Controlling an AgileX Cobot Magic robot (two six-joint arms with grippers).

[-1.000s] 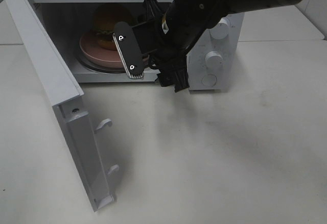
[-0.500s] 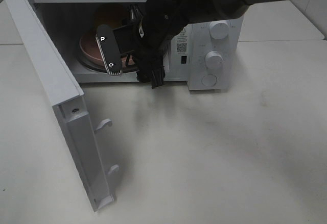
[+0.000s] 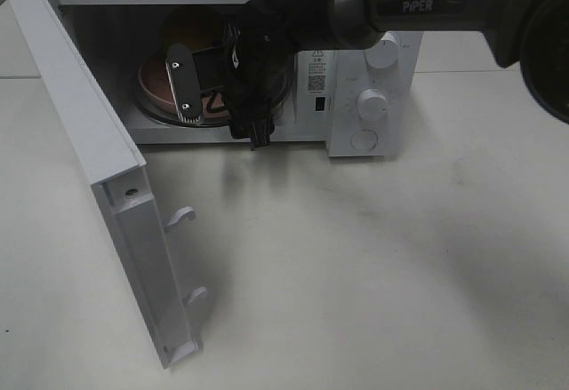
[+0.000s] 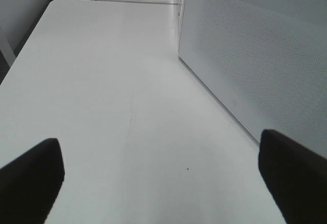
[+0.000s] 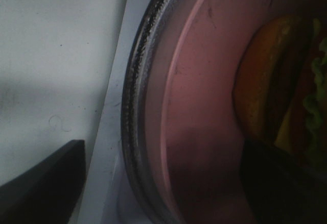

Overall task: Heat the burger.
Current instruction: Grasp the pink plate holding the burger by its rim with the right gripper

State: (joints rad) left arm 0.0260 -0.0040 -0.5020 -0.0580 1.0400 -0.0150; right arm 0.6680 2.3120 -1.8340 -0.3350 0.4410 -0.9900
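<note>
burger (image 3: 185,30) on pink plate (image 3: 153,83) inside the open microwave (image 3: 356,61) | likely light, soft, layers prone to slide; best carried by the plate rim | right pincer (image 3: 200,88) spread wide over the plate | left pincer (image 4: 163,175) wide, empty

Right arm (image 3: 427,3): dark grey tubular link with white "PIPER" lettering along its side. The wrist section is black and bulky, with black cables looped around it. Right gripper (image 3: 200,83): black body carrying a flat, elongated finger (image 3: 181,83) with rounded ends, a light-coloured edge and two small bright screws on its face. Left gripper (image 4: 163,178): only two dark, matte finger tips show, blurred, with no markings discernible.
</note>
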